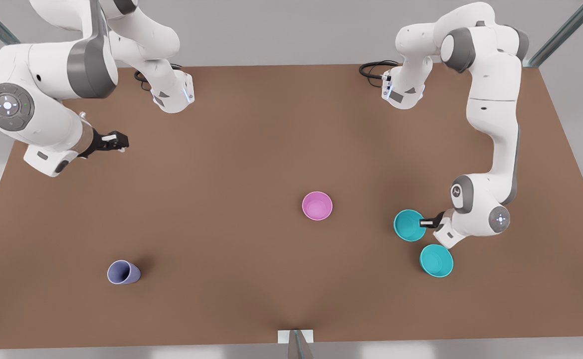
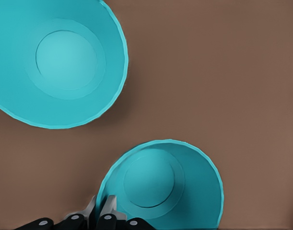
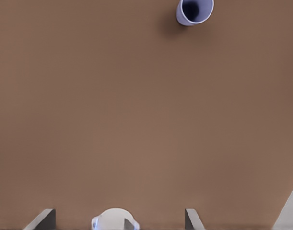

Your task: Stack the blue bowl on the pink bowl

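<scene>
The blue bowl (image 1: 407, 225) (image 2: 165, 184) sits upright at the front view's right. My left gripper (image 1: 427, 223) (image 2: 102, 212) is shut on its rim, with one finger inside the bowl and one outside. The pink bowl (image 1: 317, 205) stands upright near the table's middle, a little to the left of the blue bowl in the front view. My right gripper (image 1: 116, 141) (image 3: 118, 219) waits open and holds nothing, high over the table at the front view's left.
A near-identical turquoise bowl (image 1: 436, 260) (image 2: 57, 60) stands close beside the blue bowl, toward the table's front edge. A lavender cup (image 1: 123, 272) (image 3: 194, 11) stands upright at the front left. The brown table (image 1: 231, 164) spreads between them.
</scene>
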### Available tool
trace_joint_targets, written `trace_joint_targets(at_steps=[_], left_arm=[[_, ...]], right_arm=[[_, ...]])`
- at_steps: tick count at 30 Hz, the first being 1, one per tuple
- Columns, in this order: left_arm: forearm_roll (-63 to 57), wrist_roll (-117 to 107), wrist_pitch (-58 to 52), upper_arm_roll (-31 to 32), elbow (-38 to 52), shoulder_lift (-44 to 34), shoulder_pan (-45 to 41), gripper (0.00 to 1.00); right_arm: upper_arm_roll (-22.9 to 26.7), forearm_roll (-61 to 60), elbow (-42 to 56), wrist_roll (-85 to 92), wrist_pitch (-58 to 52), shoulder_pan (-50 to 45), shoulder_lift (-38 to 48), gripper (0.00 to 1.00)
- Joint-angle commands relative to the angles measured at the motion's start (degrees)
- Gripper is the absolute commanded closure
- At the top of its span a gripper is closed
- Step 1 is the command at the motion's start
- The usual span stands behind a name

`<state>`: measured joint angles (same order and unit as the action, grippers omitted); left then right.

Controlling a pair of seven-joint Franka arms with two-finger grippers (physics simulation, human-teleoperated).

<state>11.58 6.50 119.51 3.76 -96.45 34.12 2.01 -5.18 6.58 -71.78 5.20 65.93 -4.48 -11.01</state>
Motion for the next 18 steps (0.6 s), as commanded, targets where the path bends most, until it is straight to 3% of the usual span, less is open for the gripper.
trace_joint_targets(at_steps=[1, 4, 9, 18], left_arm=[[2.7, -3.1, 0.0, 0.0, 0.0, -3.0, -2.3, 0.79], [9.7, -6.8, 0.5, 0.0, 0.9, -4.7, -10.4, 0.79], [5.8, -26.4, 0.3, 0.3, 8.3, -0.9, -23.2, 0.79], [4.1, -30.5, -1.6, 0.4, 8.0, 2.1, -27.5, 0.79]], right_arm=[[0.0, 0.0, -0.2, 5.0, -0.1, 0.0, 0.2, 0.00], [0.0, -0.1, -0.2, 5.0, 0.2, 0.0, 0.8, 0.00], [0.0, -0.1, -0.2, 5.1, 0.3, 0.0, 0.7, 0.00], [0.0, -0.1, -0.2, 5.1, 0.8, 0.0, 0.3, 0.00]])
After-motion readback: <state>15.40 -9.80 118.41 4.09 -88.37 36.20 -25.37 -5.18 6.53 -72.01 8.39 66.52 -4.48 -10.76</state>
